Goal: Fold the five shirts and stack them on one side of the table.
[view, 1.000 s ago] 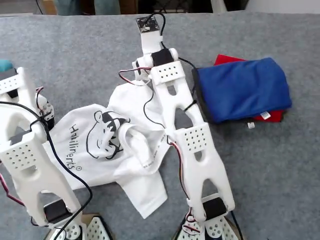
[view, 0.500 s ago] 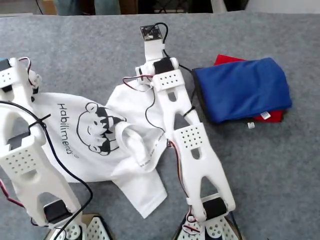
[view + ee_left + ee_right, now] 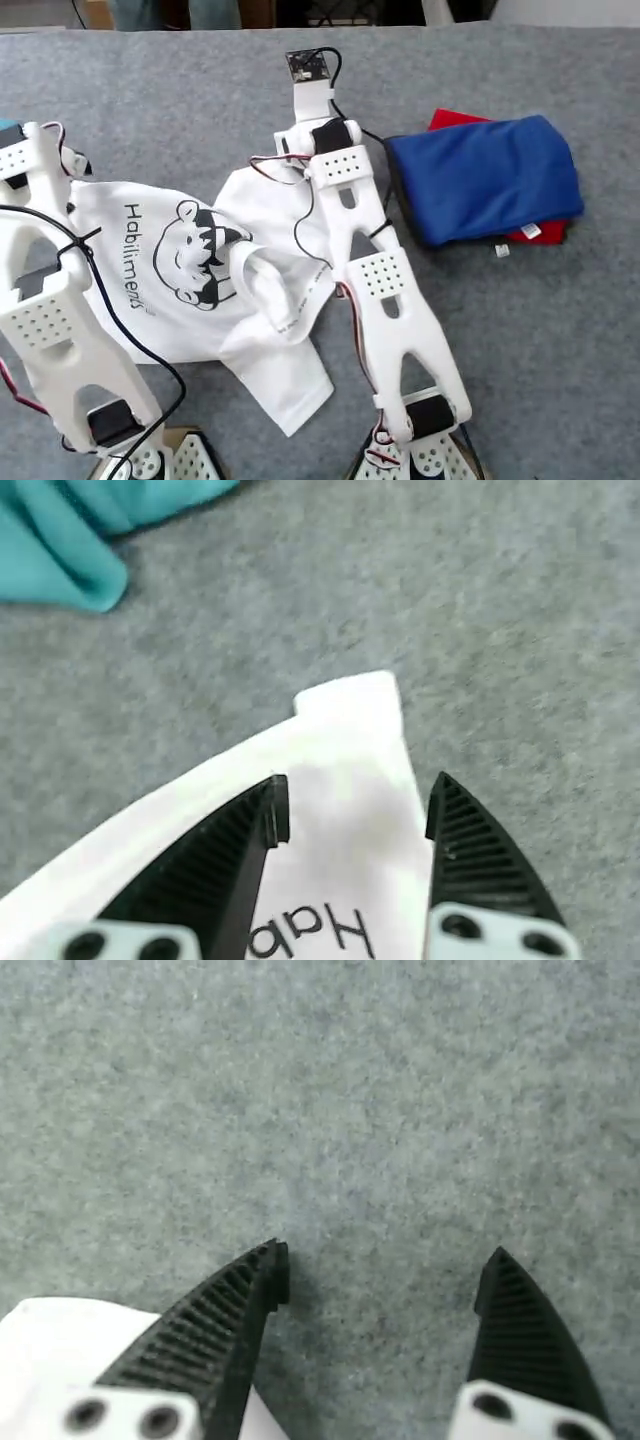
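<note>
white shirt (image 3: 200, 270) rumpled on the grey table (image 3: 150, 90), partly under the right arm, left gripper (image 3: 355, 805) spread apart over its corner (not pinching it), right gripper (image 3: 385, 1275) spread over bare table, folded blue shirt (image 3: 485, 175) stacked on a red shirt (image 3: 450, 120) at the right side, teal shirt (image 3: 90, 520) near the left gripper

A grey, felt-like cover (image 3: 560, 340) lay over the whole counter (image 3: 150, 90), plain under the right tool (image 3: 385, 1260). Beyond that tool, past the counter's far edge, ran a dark strip (image 3: 350, 12) with a brown wooden piece (image 3: 98, 12) and a white surface (image 3: 565, 10) at one end.
</note>
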Controlling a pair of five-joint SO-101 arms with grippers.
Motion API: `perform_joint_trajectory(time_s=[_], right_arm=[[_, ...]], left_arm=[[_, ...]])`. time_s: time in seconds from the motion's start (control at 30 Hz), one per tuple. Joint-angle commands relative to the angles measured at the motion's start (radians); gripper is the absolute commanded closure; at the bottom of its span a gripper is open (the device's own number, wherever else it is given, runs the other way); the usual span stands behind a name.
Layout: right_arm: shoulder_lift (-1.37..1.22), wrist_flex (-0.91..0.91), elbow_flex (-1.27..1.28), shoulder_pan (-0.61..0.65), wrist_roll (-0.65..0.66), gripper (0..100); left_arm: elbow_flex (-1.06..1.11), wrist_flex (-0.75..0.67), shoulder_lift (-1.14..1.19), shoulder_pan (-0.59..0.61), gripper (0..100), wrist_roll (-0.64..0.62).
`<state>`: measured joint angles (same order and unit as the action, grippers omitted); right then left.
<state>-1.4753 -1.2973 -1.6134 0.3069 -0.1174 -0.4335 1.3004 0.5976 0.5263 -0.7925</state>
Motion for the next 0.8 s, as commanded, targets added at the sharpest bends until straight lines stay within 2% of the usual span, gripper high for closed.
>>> perform_joint_trajectory(time_s=[0.0, 0.1, 0.17, 0.2, 0.47, 0.77], right_arm=[[0.013, 0.014, -0.056, -0.018, -0.006, 69.4], [0.013, 0.015, -0.056, -0.018, -0.006, 69.4], [0.013, 0.015, -0.056, -0.02, -0.006, 69.4], [0.013, 0.015, -0.056, -0.02, -0.006, 69.4], [0.013, 0.015, -0.056, -0.02, -0.006, 69.4], [0.013, 0.021, -0.056, -0.02, -0.006, 69.4]], left_arm=[[0.002, 0.12, -0.06, -0.012, 77, -0.011], [0.061, 0.155, -0.044, -0.022, 87, -0.005], [0.101, 0.153, -0.031, -0.024, 96, 0.06], [0.125, 0.155, -0.023, -0.025, 98, 0.103], [0.372, 0.189, -0.018, 0.071, 97, 0.353], [0.776, 0.209, -0.319, 0.183, 97, 0.792]])
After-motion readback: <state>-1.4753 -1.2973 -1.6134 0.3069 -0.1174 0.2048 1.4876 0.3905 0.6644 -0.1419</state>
